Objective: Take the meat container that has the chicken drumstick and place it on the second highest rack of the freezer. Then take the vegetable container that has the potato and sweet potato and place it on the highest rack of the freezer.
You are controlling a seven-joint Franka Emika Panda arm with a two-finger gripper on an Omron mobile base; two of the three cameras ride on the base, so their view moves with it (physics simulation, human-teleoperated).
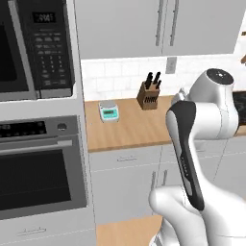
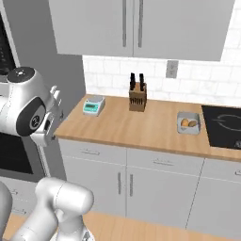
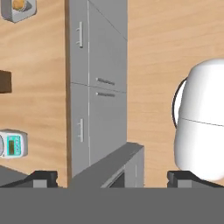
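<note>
Left of the knife block (image 2: 137,97), the white arm (image 2: 28,107) folds high, hand angled down toward the counter; its gripper (image 3: 113,178) is spread wide and empty. The vegetable container (image 2: 188,123) with potato and sweet potato sits on the counter (image 2: 132,129) right of the block.

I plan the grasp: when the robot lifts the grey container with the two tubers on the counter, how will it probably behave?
The container looks rigid and shallow, so it should probably lift flat without bending. The potato and sweet potato are rounded and loose, so they may roll if it tilts.
</note>
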